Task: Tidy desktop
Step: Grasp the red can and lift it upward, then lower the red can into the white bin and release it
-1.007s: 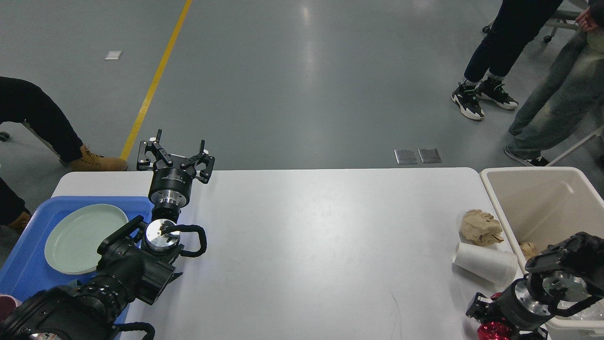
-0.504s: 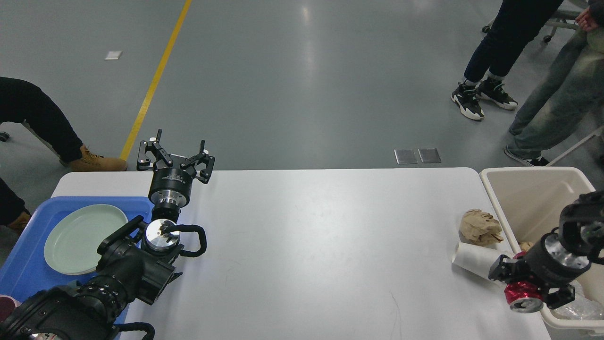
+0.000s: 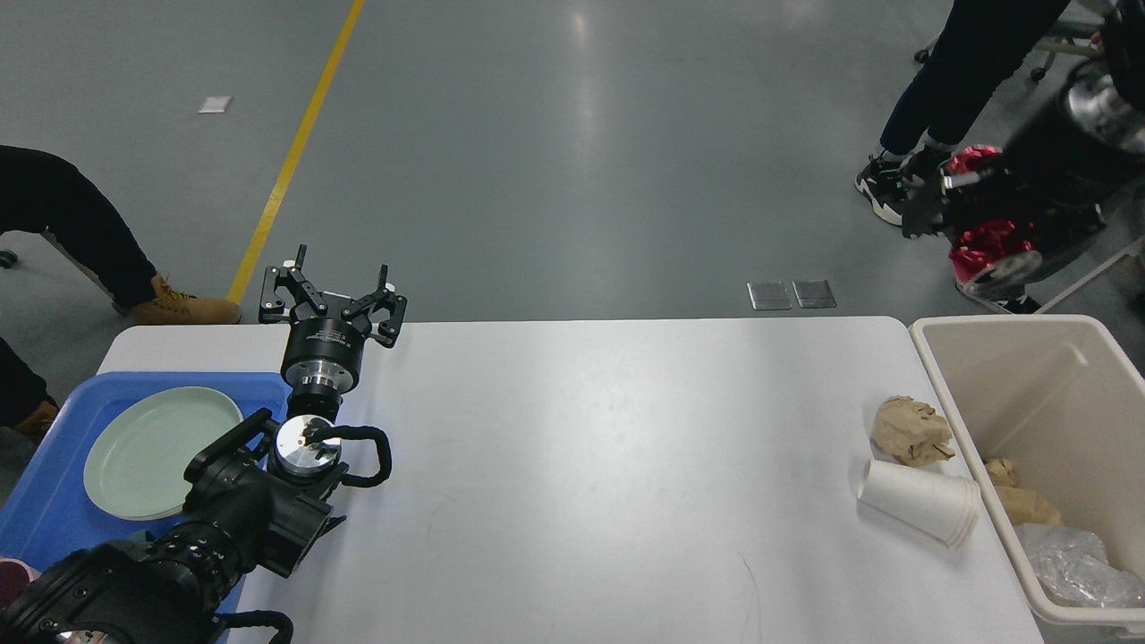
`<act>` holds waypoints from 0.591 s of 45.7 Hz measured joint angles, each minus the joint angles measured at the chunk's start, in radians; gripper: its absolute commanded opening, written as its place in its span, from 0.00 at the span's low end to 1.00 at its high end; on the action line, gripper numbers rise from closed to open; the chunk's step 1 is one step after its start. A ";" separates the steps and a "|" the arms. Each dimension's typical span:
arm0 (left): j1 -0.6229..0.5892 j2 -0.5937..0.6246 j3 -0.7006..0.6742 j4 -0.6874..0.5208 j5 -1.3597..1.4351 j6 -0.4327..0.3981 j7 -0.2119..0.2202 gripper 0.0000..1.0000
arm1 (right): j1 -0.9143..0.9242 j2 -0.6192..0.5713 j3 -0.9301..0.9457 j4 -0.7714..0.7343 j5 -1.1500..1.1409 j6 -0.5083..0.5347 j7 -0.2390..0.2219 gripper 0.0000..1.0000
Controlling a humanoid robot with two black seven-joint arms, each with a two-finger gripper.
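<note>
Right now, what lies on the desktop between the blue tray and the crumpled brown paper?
Head view: only my left arm's gripper near the blue tray; past it, bare white desktop up to the crumpled brown paper.

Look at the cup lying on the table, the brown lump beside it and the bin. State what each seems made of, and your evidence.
White cup: probably paper, matte, with a rolled rim. Brown lump: crumpled paper, likely a napkin or bag, judging by its sharp creases and dull surface. Beige bin: apparently moulded plastic, smooth with a slight sheen and rounded corners.
</note>
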 measured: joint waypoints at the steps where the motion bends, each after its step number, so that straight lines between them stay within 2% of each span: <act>1: 0.000 0.000 0.000 0.000 0.000 0.000 0.000 0.97 | 0.010 0.013 0.003 0.000 0.001 0.000 0.001 0.00; 8: 0.000 0.000 0.000 0.000 0.000 0.000 0.000 0.97 | 0.046 0.072 0.037 0.001 0.004 0.000 0.004 0.00; 17: 0.000 0.000 0.000 0.000 0.000 0.000 0.000 0.97 | 0.028 0.086 0.013 -0.025 -0.013 0.000 -0.001 0.00; 22: 0.000 0.000 0.000 0.000 0.000 0.000 0.000 0.97 | -0.038 0.081 -0.077 -0.126 -0.057 0.000 -0.002 0.00; 27: 0.000 0.000 0.000 0.000 0.000 0.000 0.000 0.97 | -0.195 0.067 -0.154 -0.331 -0.093 0.000 -0.002 0.00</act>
